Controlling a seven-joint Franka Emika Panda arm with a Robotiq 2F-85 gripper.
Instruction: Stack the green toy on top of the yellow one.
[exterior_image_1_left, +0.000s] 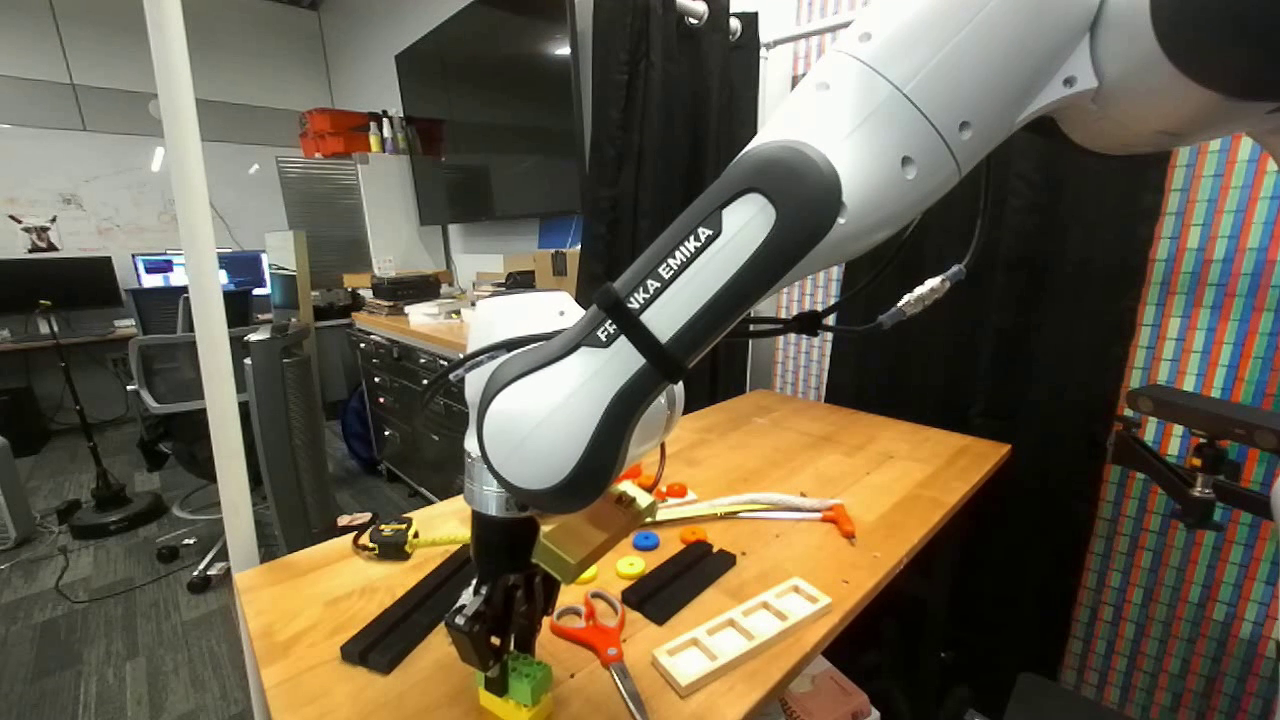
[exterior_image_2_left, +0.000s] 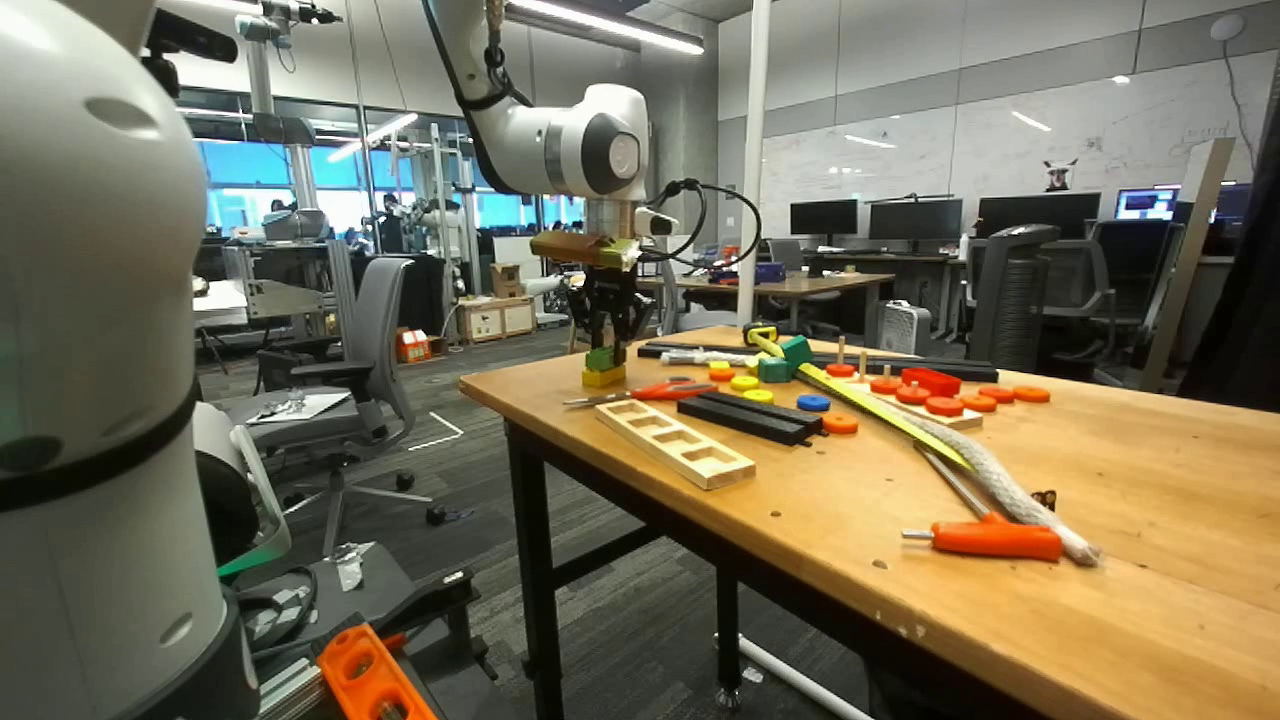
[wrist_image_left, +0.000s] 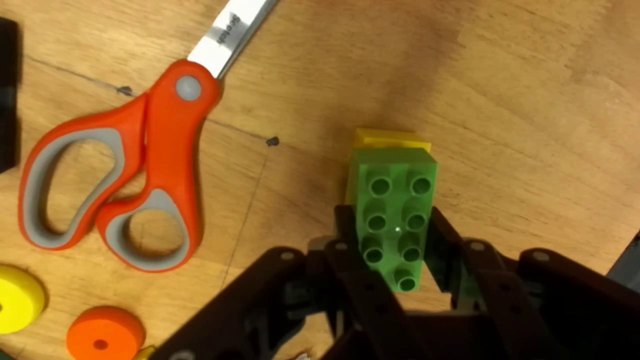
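Green block (wrist_image_left: 395, 222) sits directly on top of yellow block (exterior_image_2_left: 603, 379), stack near a corner of the wooden table (exterior_image_2_left: 1150, 460). Gripper (wrist_image_left: 391, 216) points down and is clamped on the green block, a finger flush against each long side in the wrist view. Strip of yellow shows past green's far end. Can't tell whether green is pressed fully home.

Readable text: arm (exterior_image_1_left: 585, 420) carries a dark label (exterior_image_1_left: 685, 250) in white capitals — "FR", then a black strap (exterior_image_1_left: 640, 335) crossing over, then "NKA EMIKA". Orange scissors (wrist_image_left: 172, 115) with gray-lined handles have "Scotch" printed along the blade (wrist_image_left: 225, 37).

Hard to read: whiteboard (exterior_image_1_left: 110, 200) has faint scribbles, too pale to make out; lit monitor (exterior_image_1_left: 240, 270) shows content too small to read; same for markings on the yellow-and-black tape measure (exterior_image_1_left: 390, 540).

Rest of table: scissors lie just beside the stack, between it and a pale wood tray (exterior_image_1_left: 755, 647) with four square recesses. Also black grooved bars (exterior_image_1_left: 405, 615), a blue disc (exterior_image_2_left: 813, 402), an orange disc (exterior_image_2_left: 840, 424), and — well apart from the blocks — an orange-handled tool (exterior_image_2_left: 995, 540) beside a whitish rope (exterior_image_2_left: 985, 470).
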